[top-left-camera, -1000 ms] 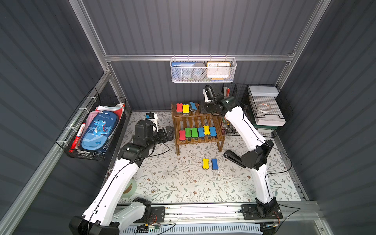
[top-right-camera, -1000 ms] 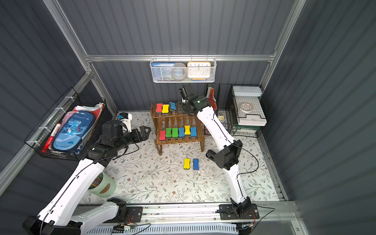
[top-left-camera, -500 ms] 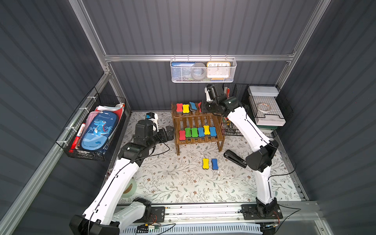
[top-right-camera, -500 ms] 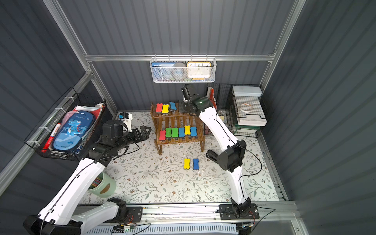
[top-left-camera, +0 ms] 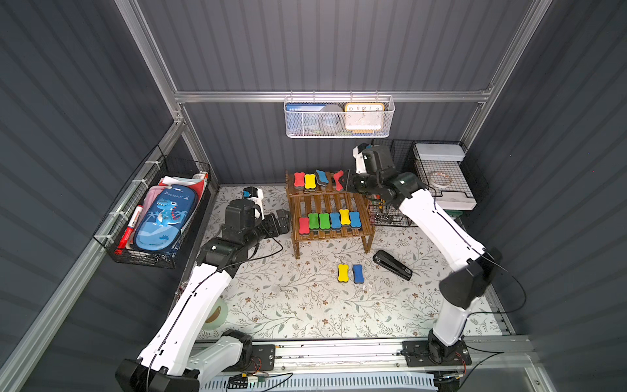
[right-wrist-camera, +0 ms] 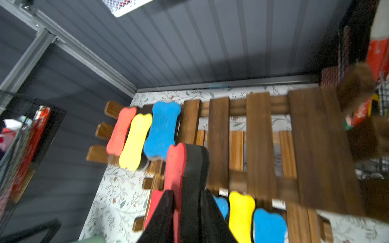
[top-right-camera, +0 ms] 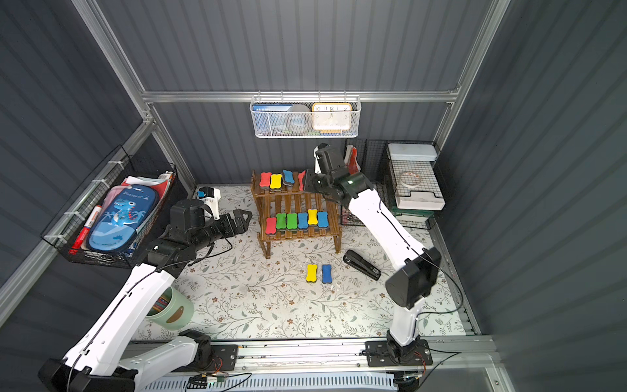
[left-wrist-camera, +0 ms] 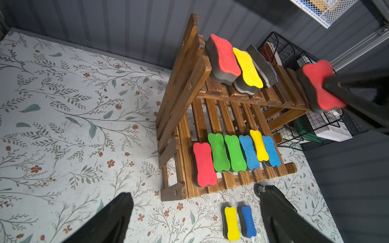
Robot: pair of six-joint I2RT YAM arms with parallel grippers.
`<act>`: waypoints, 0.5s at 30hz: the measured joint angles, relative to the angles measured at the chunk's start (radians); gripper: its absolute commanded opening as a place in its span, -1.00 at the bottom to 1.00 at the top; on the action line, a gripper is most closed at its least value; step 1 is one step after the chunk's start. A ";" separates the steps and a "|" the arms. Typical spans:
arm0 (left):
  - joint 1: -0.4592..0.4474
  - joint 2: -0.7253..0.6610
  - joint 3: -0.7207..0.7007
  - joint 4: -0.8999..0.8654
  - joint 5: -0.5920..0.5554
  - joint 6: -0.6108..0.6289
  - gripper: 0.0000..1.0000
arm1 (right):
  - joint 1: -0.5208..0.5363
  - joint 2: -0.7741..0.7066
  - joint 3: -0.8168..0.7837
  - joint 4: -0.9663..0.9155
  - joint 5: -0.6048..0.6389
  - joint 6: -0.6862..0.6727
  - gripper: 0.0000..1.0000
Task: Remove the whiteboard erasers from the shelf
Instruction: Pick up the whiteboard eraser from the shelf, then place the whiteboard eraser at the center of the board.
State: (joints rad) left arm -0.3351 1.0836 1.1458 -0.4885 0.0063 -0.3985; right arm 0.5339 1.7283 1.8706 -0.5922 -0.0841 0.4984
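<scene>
Upper tier of the shelf, right end: right fingers clamped on one red eraser, turned on edge, red face toward the shelf's left end, long axis front-to-back. Same tier holds three erasers, red, yellow, blue, the blue tilted. Lower tier: six erasers, tops up, long axes front-to-back. Table, ahead of the shelf's front edge: two erasers, yellow and blue, same heading. Left fingers spread wide, empty, off the shelf's left end. Since a second ago, right elbow swung toward the table's right edge.
</scene>
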 measured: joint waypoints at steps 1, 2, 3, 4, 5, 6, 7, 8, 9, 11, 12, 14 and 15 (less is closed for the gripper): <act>0.000 0.000 0.000 0.000 0.000 0.000 0.99 | 0.002 -0.067 -0.089 0.039 -0.014 0.024 -1.00; 0.000 -0.001 0.000 -0.001 0.000 0.000 0.99 | 0.005 -0.126 -0.164 0.066 -0.024 0.047 -1.00; 0.000 -0.001 0.002 -0.003 0.000 0.000 0.98 | 0.010 -0.192 -0.248 0.097 -0.035 0.073 -1.00; 0.000 -0.001 0.004 -0.004 0.001 0.000 0.98 | 0.017 -0.256 -0.332 0.135 -0.044 0.099 -1.00; 0.000 -0.002 0.006 -0.004 0.001 0.000 0.99 | 0.025 -0.309 -0.402 0.158 -0.051 0.121 -1.00; 0.000 -0.002 0.010 -0.006 0.001 0.000 0.99 | 0.035 -0.362 -0.473 0.179 -0.056 0.144 -1.00; 0.000 -0.002 0.014 -0.006 0.001 0.000 0.99 | 0.046 -0.405 -0.530 0.192 -0.060 0.165 -1.00; 0.000 -0.002 0.017 -0.006 0.001 0.000 0.99 | 0.058 -0.442 -0.584 0.208 -0.064 0.184 -1.00; 0.000 -0.004 0.019 -0.005 0.001 0.000 0.99 | 0.072 -0.480 -0.642 0.226 -0.069 0.207 -1.00; 0.000 -0.009 0.019 -0.006 0.001 0.000 0.99 | 0.101 -0.539 -0.742 0.242 -0.077 0.246 -1.00; 0.000 -0.012 0.019 -0.006 0.001 0.000 0.98 | 0.116 -0.564 -0.789 0.248 -0.083 0.264 -1.00; 0.000 -0.018 0.019 -0.006 0.002 0.000 0.99 | 0.144 -0.597 -0.871 0.267 -0.097 0.301 -1.00; 0.000 -0.021 0.019 -0.006 0.003 0.000 0.99 | 0.156 -0.608 -0.915 0.279 -0.106 0.325 -1.00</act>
State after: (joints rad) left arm -0.3351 1.0630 1.1645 -0.4946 0.0093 -0.3985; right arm 0.6903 1.1202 0.9558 -0.3130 -0.1905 0.8234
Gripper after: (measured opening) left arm 0.993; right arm 0.219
